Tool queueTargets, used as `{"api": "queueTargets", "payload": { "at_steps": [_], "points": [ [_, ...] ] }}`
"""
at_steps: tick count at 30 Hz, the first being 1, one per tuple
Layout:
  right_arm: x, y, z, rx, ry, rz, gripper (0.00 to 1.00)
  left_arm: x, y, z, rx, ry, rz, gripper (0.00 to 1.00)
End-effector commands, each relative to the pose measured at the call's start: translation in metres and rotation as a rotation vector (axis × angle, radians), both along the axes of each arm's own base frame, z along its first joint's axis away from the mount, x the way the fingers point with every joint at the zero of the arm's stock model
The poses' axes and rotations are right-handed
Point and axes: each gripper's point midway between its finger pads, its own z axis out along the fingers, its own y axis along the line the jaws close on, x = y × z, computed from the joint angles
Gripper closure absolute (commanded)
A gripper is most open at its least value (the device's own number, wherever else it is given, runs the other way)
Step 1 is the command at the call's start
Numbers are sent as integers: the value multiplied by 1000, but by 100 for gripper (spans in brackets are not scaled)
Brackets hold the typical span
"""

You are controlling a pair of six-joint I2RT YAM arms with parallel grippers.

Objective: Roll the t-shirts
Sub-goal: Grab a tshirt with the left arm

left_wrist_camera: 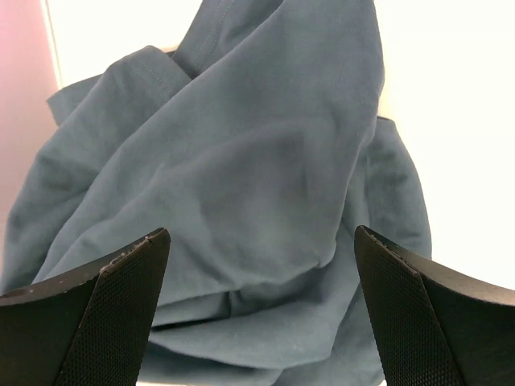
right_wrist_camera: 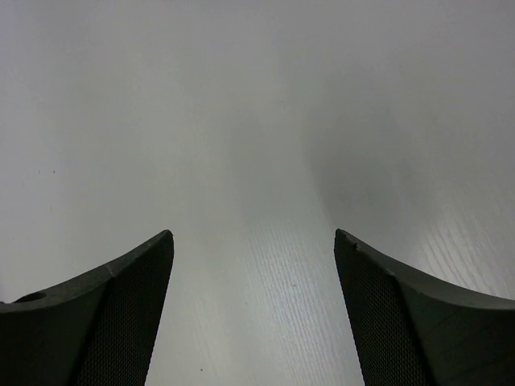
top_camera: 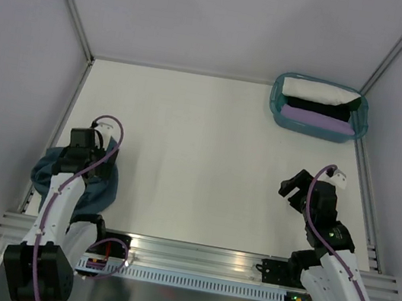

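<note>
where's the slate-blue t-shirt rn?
Top view: the slate-blue t-shirt lies crumpled at the near-left corner of the table, partly under the left arm. The left wrist view shows it just ahead of the open left hand.

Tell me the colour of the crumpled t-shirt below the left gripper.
The t-shirt is a plain dusty slate-blue, clearest in the left wrist view.

Crumpled t-shirt [top_camera: 101, 186] near-left on table [top_camera: 207, 159], partly under left arm [top_camera: 60, 200]; left gripper [left_wrist_camera: 261, 237] over it. Basket [top_camera: 275, 101] in far-right corner, three bundles [top_camera: 319, 91] inside, front to back, seemingly touching. Right gripper [right_wrist_camera: 253, 235] near-right over table, well apart from both.
</note>
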Motion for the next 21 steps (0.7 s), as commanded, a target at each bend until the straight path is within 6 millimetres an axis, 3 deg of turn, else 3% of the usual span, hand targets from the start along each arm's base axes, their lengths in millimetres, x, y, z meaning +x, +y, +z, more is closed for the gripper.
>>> {"api": "queueTargets", "payload": {
  "at_steps": [1, 6, 8, 12, 14, 18, 21],
  "points": [
    [0, -1, 3, -6, -5, -1, 14, -5, -1, 8, 18, -16, -39, 0],
    [1, -1, 6, -9, -8, -1, 14, -18, 5, 11, 126, 41, -166, 0],
    [2, -1, 9, -10, -11, -1, 14, -29, 12, 4, 163, 124, -176, 0],
    [5, -1, 11, -5, -23, -3, 15, -47, 17, -34, 155, 370, -195, 0],
    [8, 2, 11, 3, -22, 3, 15, -45, 13, -52, 106, 448, -201, 0],
    [9, 5, 7, -3, -2, 23, 16, -20, 7, -62, 44, 442, -212, 0],
    [8, 3, 2, -18, 20, 25, 16, -21, 7, -72, 34, 496, -202, 11]
  ]
}}
